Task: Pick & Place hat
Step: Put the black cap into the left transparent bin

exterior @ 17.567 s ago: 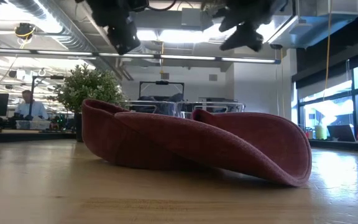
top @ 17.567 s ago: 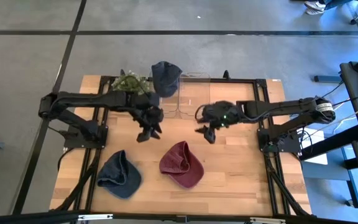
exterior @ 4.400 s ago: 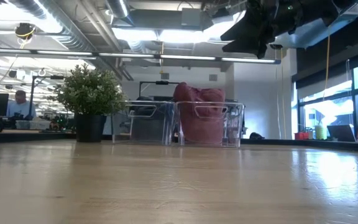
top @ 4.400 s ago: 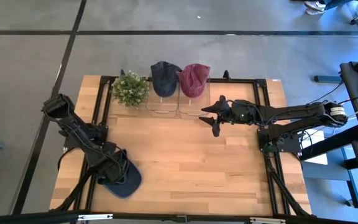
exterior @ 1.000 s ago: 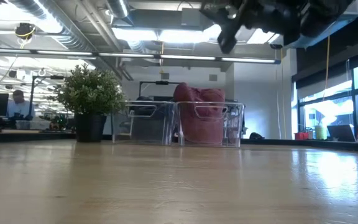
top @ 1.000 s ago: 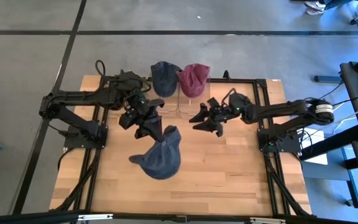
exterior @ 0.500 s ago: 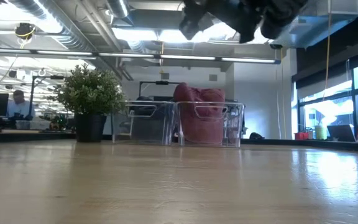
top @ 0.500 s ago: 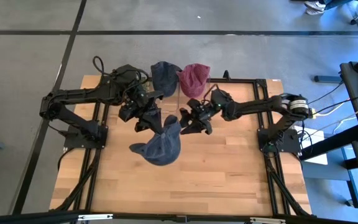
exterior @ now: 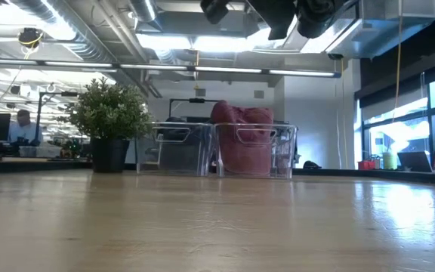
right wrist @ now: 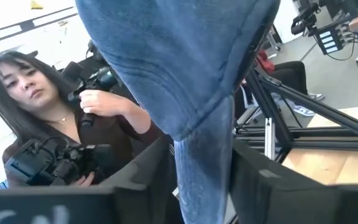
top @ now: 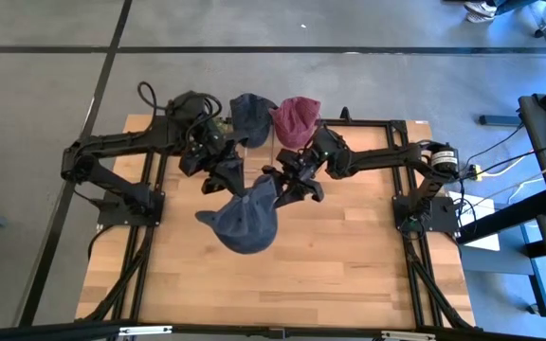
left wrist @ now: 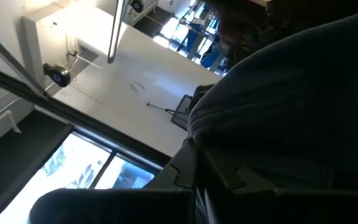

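A blue-grey hat [top: 245, 224] hangs in the air over the table's middle, clear of the wood. My left gripper [top: 227, 182] is shut on its upper edge. My right gripper [top: 282, 189] has come in from the right, and a fold of the hat [right wrist: 201, 168] stands between its open fingers. A dark blue hat [top: 251, 116] and a maroon hat [top: 295, 118] sit in clear bins [exterior: 202, 149] at the far edge. Of the grippers, the low view shows only the undersides [exterior: 278, 11]. My left gripper pinches the hat's upper edge [left wrist: 229, 134] between its two fingers, coming from the far left and held about level. The hat hangs below the fingers, lifted clear of the table, its brim [top: 210, 219] pointing left. My right gripper has one finger [right wrist: 257, 177] on each side of the hat's right-hand fold [right wrist: 204, 149]; whether they touch the cloth I cannot tell.
A potted plant [exterior: 110, 121] stands at the far left beside the bins, partly under my left arm in the high view. A person [right wrist: 55, 118] holding a camera shows beyond the table. Bare wood [top: 349, 265] lies toward the near edge.
My left gripper has carried the hanging hat a little toward the far edge. My right gripper has moved toward the table's left, up to the hat, and its fingers now stand around the hat's right-hand fold.
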{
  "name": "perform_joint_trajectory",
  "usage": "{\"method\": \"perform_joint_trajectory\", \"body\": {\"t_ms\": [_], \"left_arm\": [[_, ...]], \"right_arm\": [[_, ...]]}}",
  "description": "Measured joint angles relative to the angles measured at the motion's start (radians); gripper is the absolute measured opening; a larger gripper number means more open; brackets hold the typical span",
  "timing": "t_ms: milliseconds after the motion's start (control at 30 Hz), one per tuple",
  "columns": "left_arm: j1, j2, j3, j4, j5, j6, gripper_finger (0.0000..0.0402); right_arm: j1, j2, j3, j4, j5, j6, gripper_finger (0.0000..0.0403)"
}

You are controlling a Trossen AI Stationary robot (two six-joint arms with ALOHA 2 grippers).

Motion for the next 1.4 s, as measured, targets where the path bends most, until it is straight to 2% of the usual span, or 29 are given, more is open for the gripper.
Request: {"method": "perform_joint_trajectory", "body": {"t_ms": [267, 333, 667, 800, 900, 1000, 1200, 1400], "left_arm": [[0.038, -0.005, 0.0, 0.03, -0.016, -0.065, 0.0008], [0.043, -0.005, 0.0, 0.045, -0.022, -0.084, 0.0016], [0.052, -0.027, 0.0, 0.043, -0.026, -0.084, 0.0067], [0.068, -0.051, 0.0, 0.044, -0.024, -0.133, 0.0096], [0.086, -0.07, -0.001, 0.039, -0.028, -0.236, 0.0117], [0.121, -0.09, -0.003, -0.01, -0.031, -0.405, 0.0129], [0.237, -0.124, -0.003, -0.172, -0.031, -0.736, 0.0128], [0.382, -0.138, -0.003, -0.351, -0.044, -0.814, 0.013]], "right_arm": [[-0.013, 0.0, 0.0, 0.003, 0.007, 0.007, 0.0032], [-0.018, -0.002, 0.0, 0.008, 0.018, 0.005, 0.0016], [-0.029, -0.008, 0.0, 0.024, 0.045, 0.039, 0.0016], [-0.03, -0.01, 0.0, 0.039, 0.054, 0.06, 0.0016], [-0.03, -0.011, 0.0, 0.039, 0.056, 0.059, 0.0016], [-0.03, -0.011, 0.0, 0.037, 0.06, 0.058, 0.0016], [-0.034, -0.011, 0.0, -0.007, 0.051, 0.055, 0.0016], [-0.034, -0.01, -0.001, -0.161, 0.049, -0.025, 0.0016]]}}
